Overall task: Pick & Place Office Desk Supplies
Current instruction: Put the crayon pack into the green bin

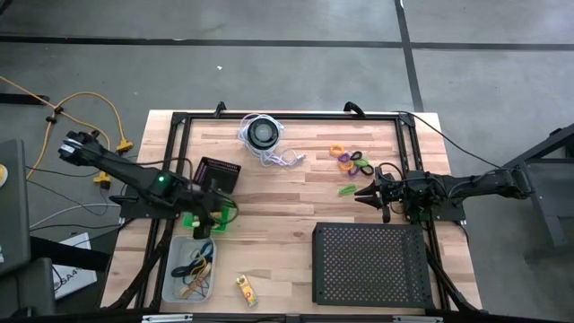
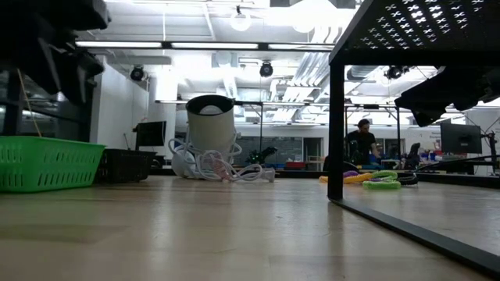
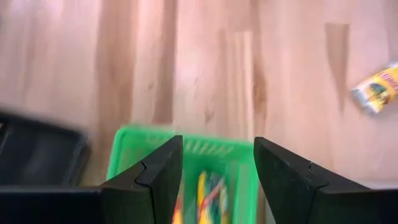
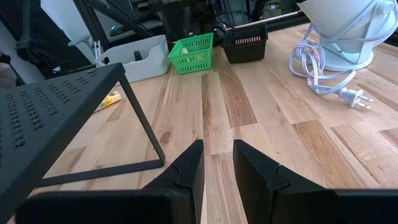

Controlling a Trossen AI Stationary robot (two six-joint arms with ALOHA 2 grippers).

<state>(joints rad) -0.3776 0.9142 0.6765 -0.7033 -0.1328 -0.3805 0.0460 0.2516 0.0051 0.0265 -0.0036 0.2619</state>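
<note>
Green basket (image 3: pixel 186 155): directly below left gripper (image 3: pixel 217 180), jaws apart, empty.
Rings (image 1: pixel 352 161): just beyond right gripper (image 1: pixel 362 191), fingers slightly parted.

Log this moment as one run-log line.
left gripper: open, above green basket | right gripper: open, empty, near loose rings | yellow packet: on table, outside white bin

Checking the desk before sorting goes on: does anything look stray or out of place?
One small yellow packet lies loose near the table's front edge, beside the white bin rather than in it. The coloured rings sit scattered by the right gripper. Nothing looks spilled or damaged.
</note>
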